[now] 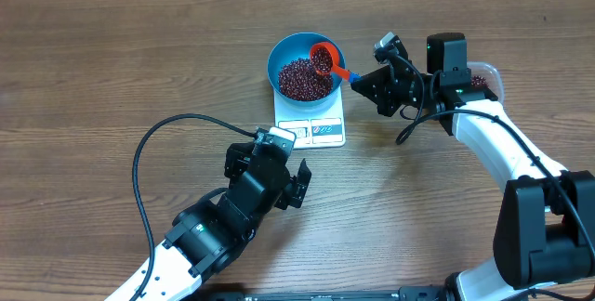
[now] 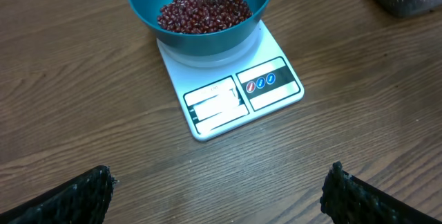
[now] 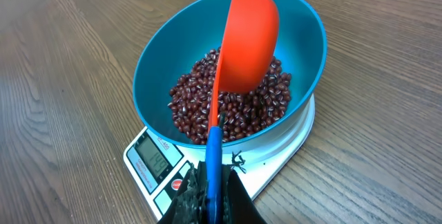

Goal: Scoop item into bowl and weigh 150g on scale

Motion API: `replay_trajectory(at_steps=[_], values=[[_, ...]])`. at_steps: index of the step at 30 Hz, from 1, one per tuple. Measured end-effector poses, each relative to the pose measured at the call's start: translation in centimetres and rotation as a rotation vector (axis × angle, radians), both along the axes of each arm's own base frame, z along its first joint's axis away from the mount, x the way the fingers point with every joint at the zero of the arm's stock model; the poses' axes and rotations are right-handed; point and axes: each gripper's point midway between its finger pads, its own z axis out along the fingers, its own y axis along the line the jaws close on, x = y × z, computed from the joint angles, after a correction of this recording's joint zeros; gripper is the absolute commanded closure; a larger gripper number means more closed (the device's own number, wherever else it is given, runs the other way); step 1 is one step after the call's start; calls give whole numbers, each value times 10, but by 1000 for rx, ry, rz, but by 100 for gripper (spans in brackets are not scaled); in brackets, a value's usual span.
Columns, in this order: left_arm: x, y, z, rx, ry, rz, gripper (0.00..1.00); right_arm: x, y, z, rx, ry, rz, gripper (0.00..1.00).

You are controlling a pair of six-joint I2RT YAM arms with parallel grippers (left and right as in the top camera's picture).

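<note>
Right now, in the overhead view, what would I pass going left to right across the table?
black cable → blue bowl → right gripper, holding the scoop by its handle → clear tub

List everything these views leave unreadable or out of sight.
- Scale reading: digits too faint in the left wrist view, too small overhead, steeply angled in the right wrist view.
- Tub: cut off by the left wrist frame's corner; overhead, mostly behind the right arm.
- Scoop hollow: turned away from the right wrist camera; left wrist view cuts it off at the top edge.
</note>
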Motion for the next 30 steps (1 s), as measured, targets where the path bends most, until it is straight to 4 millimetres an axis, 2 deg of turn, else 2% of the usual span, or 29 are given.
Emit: replay_trajectory(at_steps=[14,30], values=[[0,0,0,0,0,0,0,-3,3,3,24,4,22,96],[0,0,0,0,0,0,1,4,-1,5,28,6,-20,96]])
